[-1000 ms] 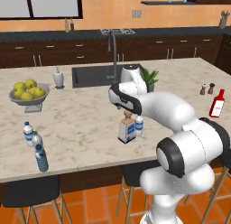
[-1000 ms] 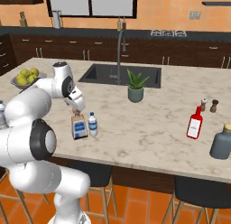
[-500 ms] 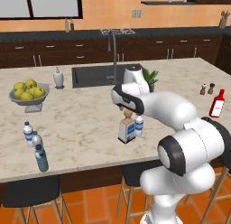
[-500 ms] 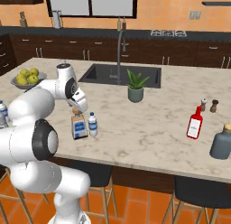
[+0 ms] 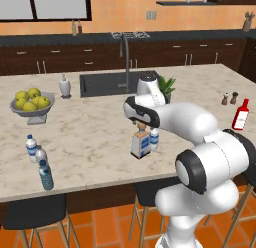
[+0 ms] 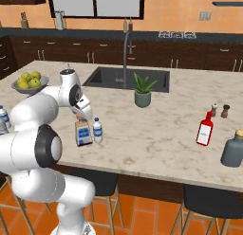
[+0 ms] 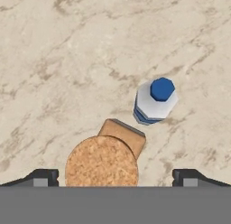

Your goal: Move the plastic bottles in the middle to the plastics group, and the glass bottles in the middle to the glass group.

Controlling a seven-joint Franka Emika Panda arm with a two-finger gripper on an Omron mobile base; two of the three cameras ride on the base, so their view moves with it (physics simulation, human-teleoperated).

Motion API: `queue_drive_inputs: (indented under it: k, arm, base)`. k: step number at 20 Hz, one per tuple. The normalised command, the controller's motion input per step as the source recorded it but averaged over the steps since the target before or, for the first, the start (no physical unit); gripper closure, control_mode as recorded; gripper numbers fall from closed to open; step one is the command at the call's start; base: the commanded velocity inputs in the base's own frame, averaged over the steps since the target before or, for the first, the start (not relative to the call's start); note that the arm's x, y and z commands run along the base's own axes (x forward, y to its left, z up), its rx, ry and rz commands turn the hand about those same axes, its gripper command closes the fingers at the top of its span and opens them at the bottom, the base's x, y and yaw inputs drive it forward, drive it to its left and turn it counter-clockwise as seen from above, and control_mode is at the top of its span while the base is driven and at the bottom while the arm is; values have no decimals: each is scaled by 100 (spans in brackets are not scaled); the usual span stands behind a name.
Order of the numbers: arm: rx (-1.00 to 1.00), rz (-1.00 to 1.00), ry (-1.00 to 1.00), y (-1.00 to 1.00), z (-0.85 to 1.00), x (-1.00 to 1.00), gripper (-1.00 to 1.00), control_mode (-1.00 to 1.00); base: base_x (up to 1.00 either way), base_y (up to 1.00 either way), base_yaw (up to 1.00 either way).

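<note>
The glass bottle [image 5: 140, 143], square and clear with a fat tan cork and a blue-and-white label, stands mid-counter near the front edge. A small plastic bottle [image 5: 154, 139] with a blue label stands close on its right. My gripper [image 5: 143, 126] hovers open just above the cork. In the hand view the cork [image 7: 101, 162] lies between my wide-spread fingertips [image 7: 43, 177], and the blue-capped plastic bottle [image 7: 155, 101] stands beyond it. The plastics group [image 5: 39, 155], three small bottles, is at the front left. The red bottle of the glass group [image 5: 241, 114] stands far right.
A fruit bowl [image 5: 31, 106] and a soap dispenser [image 5: 64, 86] are at the back left. The sink [image 5: 117, 83] and a potted plant [image 5: 166, 87] lie behind my arm. Two shakers [image 5: 229, 98] stand by the red bottle, and a dark grey jar [image 6: 233, 149] stands at the right front.
My hand has sunk a little toward the cork of the glass bottle. The jaws stay open and no bottle has moved.
</note>
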Motion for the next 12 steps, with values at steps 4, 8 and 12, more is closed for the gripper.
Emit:
queue_drive_inputs:
  k: [4, 8, 12]
  arm:
    - [0, 0, 0, 0, -13, 0, -100, -100]
    - [0, 0, 1, 0, -8, 0, -100, -100]
    - [0, 0, 1, 0, -9, 0, 100, -100]
  base:
    - [0, 0, 0]
    - [0, 0, 0]
    - [0, 0, 0]
